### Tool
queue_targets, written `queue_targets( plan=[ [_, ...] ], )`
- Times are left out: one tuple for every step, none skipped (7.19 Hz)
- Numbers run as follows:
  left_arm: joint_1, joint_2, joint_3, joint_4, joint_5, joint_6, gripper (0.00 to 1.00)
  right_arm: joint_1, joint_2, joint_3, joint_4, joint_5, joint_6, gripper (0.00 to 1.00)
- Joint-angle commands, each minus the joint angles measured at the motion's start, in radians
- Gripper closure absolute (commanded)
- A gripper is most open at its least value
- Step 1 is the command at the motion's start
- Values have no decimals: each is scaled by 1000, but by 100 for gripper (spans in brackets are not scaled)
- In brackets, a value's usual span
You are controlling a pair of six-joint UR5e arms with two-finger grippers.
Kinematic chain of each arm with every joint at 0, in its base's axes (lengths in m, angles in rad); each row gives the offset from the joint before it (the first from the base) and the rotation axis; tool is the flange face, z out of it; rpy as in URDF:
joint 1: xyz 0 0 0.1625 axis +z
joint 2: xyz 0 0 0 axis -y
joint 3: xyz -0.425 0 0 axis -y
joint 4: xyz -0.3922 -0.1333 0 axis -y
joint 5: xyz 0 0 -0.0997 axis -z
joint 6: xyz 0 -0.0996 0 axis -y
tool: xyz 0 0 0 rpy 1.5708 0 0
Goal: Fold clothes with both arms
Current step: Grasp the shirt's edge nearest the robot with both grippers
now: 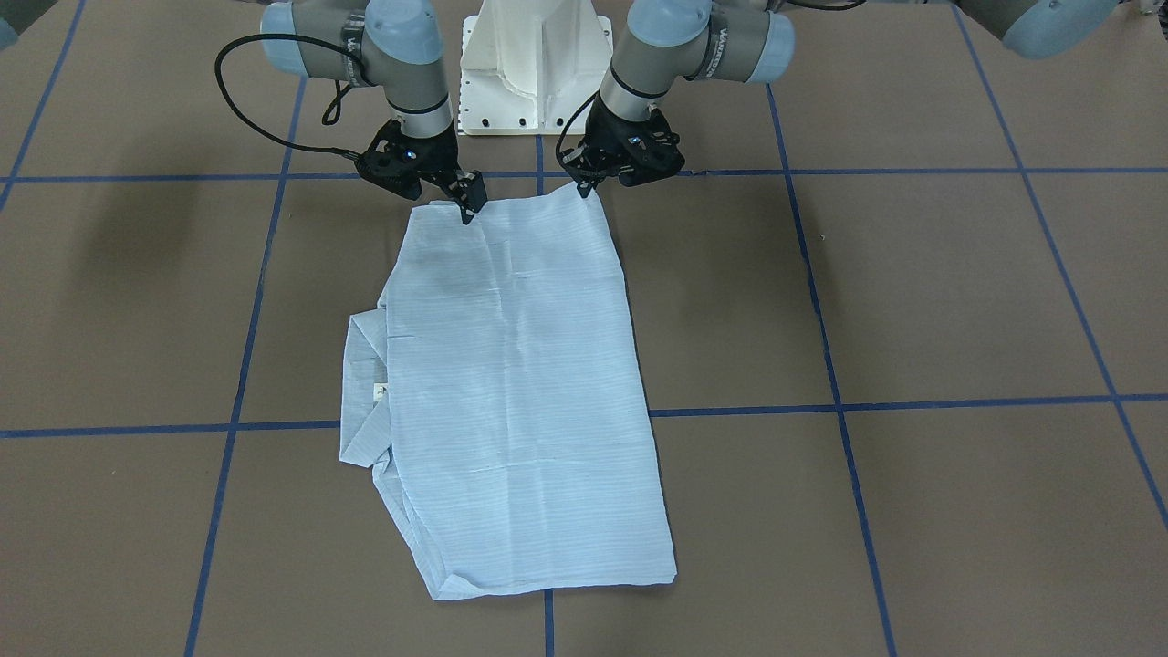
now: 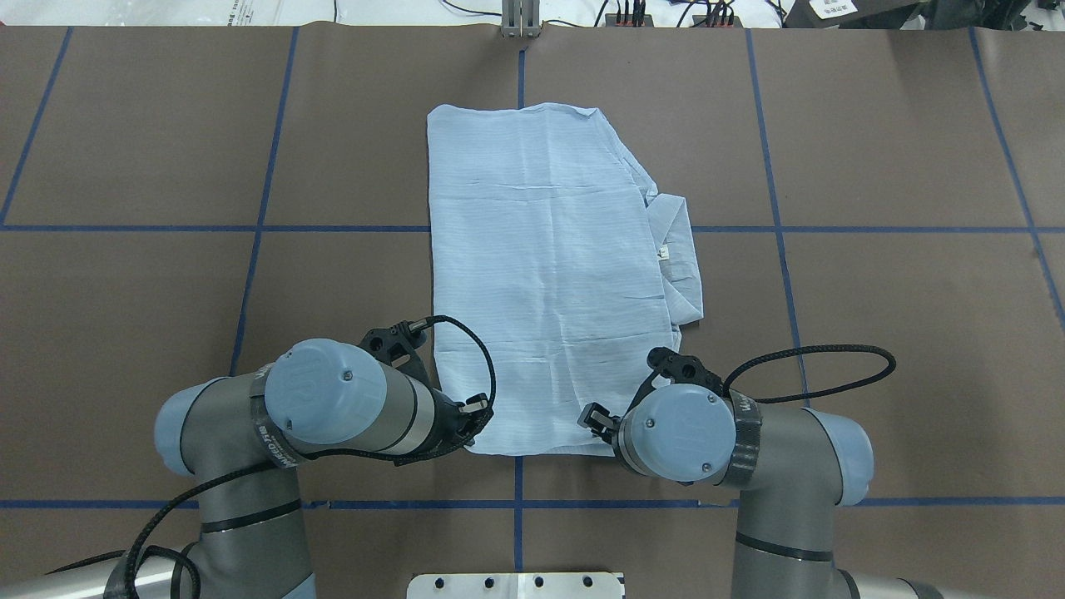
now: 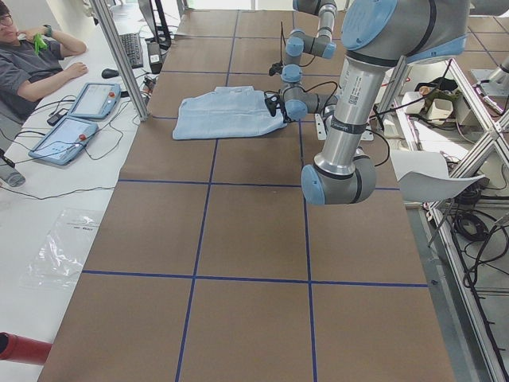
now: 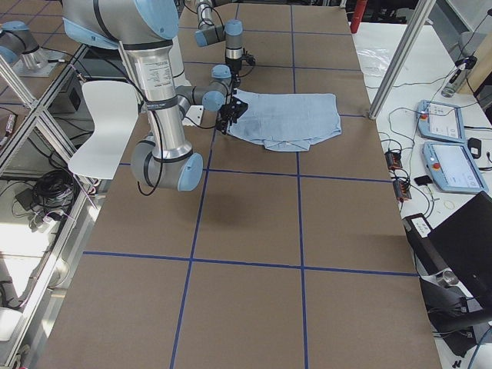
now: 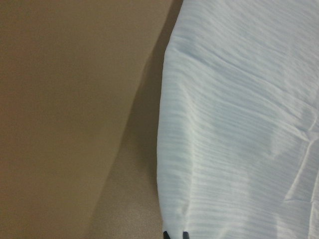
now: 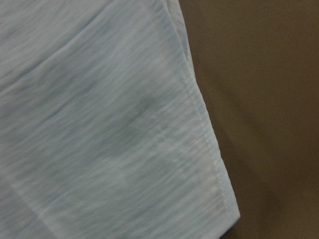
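The light-blue striped shirt [image 1: 520,365] lies flat on the brown table, folded into a long rectangle. Its collar [image 2: 678,258] and white neck label stick out on my right side. My left gripper [image 1: 582,189] pinches the near left corner, which rises slightly to it; its fingertips [image 5: 174,235] sit close together on the cloth edge. My right gripper [image 1: 468,212] stands on the near right corner with its fingers open at the cloth. In the overhead view both grippers [image 2: 476,409] [image 2: 592,418] sit at the shirt's [image 2: 541,274] near edge. The right wrist view shows the shirt's hemmed corner [image 6: 99,124].
The white pedestal base [image 1: 537,64] stands just behind the grippers. Blue tape lines [image 1: 821,301] grid the brown table cover. An operator [image 3: 32,64] sits beyond the table's far side with two tablets [image 3: 79,119]. A metal post [image 4: 392,61] stands at that edge.
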Motion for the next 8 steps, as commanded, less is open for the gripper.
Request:
queue_targets(
  plan=[
    [0,0,0,0,0,0,100,-3,0,1,-1,0,1,8],
    [0,0,0,0,0,0,100,-2,0,1,-1,0,0,36],
    [0,1,0,1,2,0,100,-3,0,3,-1,0,-2,57],
    [0,1,0,1,2,0,100,-2,6,3,-1,-2,1,69],
    [0,1,0,0,2,0,100,-2,6,4,-1,-2,0,79],
    [0,1,0,1,3,0,100,-2,6,9,1,-2,0,92],
    [0,1,2,1,3,0,100,7,24,10,-2,0,0,100],
    [-2,1,0,1,3,0,100,18,35,18,-2,0,1,100]
  ],
)
